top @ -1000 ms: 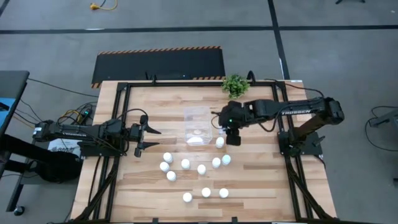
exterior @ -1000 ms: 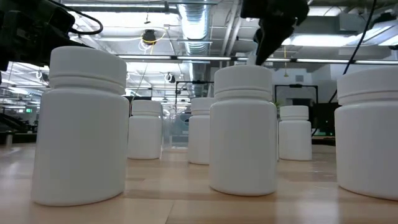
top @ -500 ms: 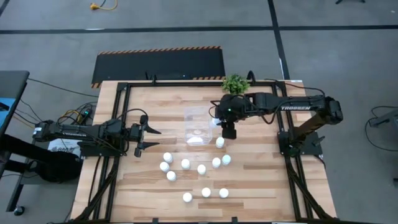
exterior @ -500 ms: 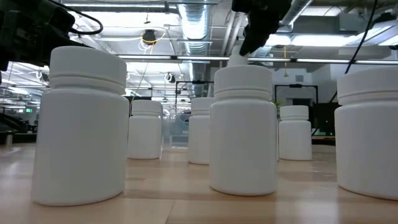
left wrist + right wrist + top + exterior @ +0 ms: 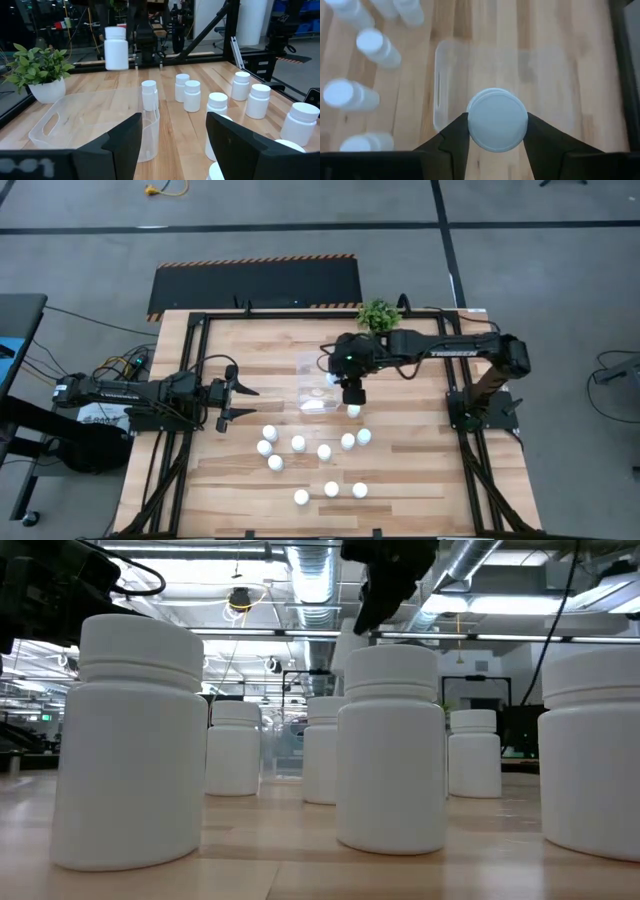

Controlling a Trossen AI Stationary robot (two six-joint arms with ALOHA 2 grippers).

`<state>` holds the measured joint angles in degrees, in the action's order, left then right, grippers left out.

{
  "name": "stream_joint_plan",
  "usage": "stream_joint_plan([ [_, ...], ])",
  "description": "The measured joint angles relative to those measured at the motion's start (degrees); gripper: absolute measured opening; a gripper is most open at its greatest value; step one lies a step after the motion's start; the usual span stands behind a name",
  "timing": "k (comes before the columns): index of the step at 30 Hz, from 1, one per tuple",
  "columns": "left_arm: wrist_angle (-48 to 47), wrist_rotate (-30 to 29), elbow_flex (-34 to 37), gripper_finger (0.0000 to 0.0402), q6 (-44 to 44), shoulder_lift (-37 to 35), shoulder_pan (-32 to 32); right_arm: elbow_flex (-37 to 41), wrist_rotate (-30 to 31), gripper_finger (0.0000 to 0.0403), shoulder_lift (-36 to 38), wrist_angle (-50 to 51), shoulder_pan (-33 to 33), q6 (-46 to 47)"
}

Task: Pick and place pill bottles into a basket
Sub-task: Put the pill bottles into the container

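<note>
Right fingers [image 5: 496, 131] carried bottle [image 5: 497, 119] over basket [image 5: 530, 65].

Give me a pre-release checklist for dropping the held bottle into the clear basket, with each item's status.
1. Bottle gripped: the right gripper is closed on a pill bottle, one finger on each side. Ok.
2. Bottle over the basket: the right wrist view shows the basket floor around the cap, and the high view puts the gripper at the basket's right edge. Ok, though near the rim.
3. Bottle clear of the table: in the left wrist view it hangs in the air. Ok.
4. Room in the basket: no bottle stands inside; the floor is bare. Ok.
5. Left gripper out of the way: waiting left of the basket. Ok.
</note>
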<state>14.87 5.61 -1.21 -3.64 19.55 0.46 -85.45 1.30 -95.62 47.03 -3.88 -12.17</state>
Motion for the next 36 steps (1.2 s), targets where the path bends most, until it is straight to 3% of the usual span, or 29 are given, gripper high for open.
stream_joint_plan([
  [7, -0.02, 0.02, 0.0, 0.0211, 0.4, 0.0, -0.01, -6.83, -0.93, 0.0167, -7.66, 2.84, 0.01, -3.36],
  [12, -0.5, 0.02, 0.0, 0.0211, 1.27, -0.04, -0.04, -8.92, -1.48, 0.0154, -11.54, 5.52, -0.07, -5.09],
  [22, -0.52, 0.13, 0.0, 0.0211, 1.44, -0.04, -0.04, -9.29, -3.01, 0.0172, -15.32, 6.16, -0.13, -5.87],
  [30, -0.5, 0.15, 0.0, 0.0211, 1.44, -0.04, -0.04, -9.2, -4.54, 0.015, -15.49, 6.47, -0.13, -5.82],
  [36, -0.48, 0.17, 0.0, 0.0211, 1.44, -0.04, -0.04, -9.21, -4.75, 0.0173, -15.8, 6.53, -0.13, -5.6],
])
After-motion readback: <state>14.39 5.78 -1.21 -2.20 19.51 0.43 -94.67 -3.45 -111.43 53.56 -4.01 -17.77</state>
